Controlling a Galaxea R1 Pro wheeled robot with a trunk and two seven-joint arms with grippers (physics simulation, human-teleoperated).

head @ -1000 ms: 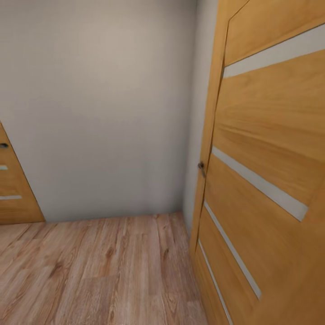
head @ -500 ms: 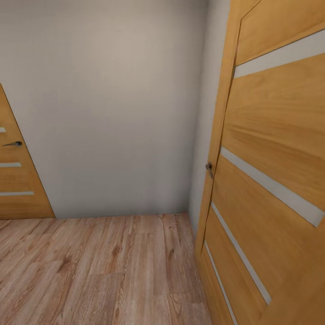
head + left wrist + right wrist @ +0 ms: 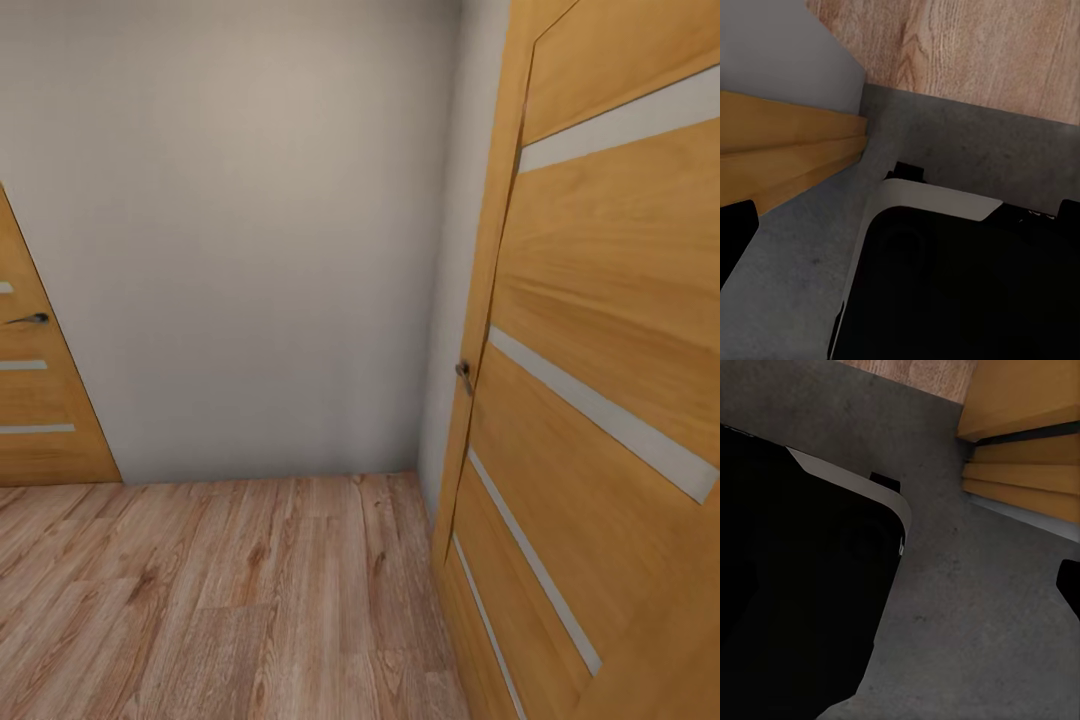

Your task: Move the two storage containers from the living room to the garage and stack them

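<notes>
A large orange-wood door with pale horizontal stripes [image 3: 600, 380] closes off the right side, its small dark handle [image 3: 464, 372] jutting out. Ahead, a plain pale grey wall [image 3: 240, 240] blocks passage. The light wood-plank floor [image 3: 220, 600] lies open toward the second orange-wood door [image 3: 40, 400] at the left.

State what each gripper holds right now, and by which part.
Cannot be told: the wrist views look down at the robot's base and grey floor, with no container there.

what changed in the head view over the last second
Only the camera swung a little to the left early on, bringing more of the left door and its handle into view; since then nothing shifted. The right door, wall and wood floor stayed put.
</notes>
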